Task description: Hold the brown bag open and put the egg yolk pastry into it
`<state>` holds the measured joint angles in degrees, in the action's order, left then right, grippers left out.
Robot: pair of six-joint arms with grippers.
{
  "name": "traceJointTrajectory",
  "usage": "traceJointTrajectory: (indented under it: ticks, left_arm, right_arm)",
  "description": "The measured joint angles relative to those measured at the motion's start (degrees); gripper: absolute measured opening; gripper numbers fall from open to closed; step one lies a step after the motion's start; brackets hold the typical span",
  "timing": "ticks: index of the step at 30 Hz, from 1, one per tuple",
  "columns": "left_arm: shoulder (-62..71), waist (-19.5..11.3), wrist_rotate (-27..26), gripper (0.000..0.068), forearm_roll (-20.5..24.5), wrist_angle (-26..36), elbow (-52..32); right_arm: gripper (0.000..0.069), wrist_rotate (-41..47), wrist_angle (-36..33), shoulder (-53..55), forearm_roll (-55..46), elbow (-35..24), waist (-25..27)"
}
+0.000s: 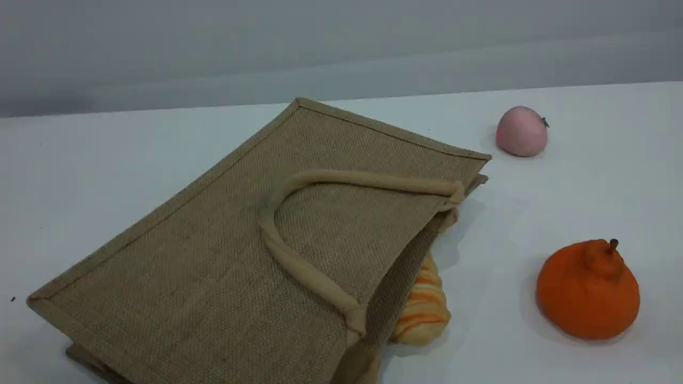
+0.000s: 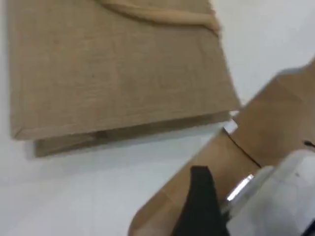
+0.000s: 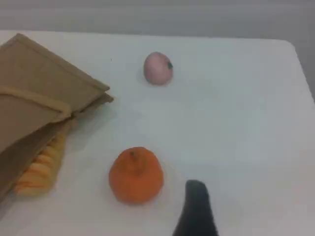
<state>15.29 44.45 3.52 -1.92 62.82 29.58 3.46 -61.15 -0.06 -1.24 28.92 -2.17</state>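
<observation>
Currently the brown bag (image 1: 224,256) is being shown flat on the table (image 1: 533,352), mouth toward the right pincer (image 3: 196,209); it and the left pincer (image 2: 199,206) are being held apart, empty, and the egg yolk pastry is not being shown.

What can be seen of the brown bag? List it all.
The brown bag is a large tan tote of coarse woven cloth with stitched edging. It lies flat on its side on the white table, mouth toward the right. A lighter beige loop handle lies across its upper face. A striped bread roll pokes out from under its mouth edge.
</observation>
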Motion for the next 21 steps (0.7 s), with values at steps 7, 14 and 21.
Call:
traceJointTrajectory:
  ticks: [7, 14, 21]
  left_arm:
    - [0.0, -15.85, 0.0, 0.0503, 0.0, 0.0, 0.0]
    - [0.0, -31.75, 0.0, 0.0503, 0.22, 0.0, 0.0]
    - [-3.55, -40.75, 0.0, 0.0503, 0.23, 0.07, 0.0]
  right_arm:
    - [0.0481, 0.0, 0.05, 0.06, 0.0, 0.0, -0.06]
    - [0.0481, 0.14, 0.11, 0.06, 0.0, 0.0, -0.06]
    - [0.0481, 0.14, 0.14, 0.06, 0.0, 0.0, -0.1]
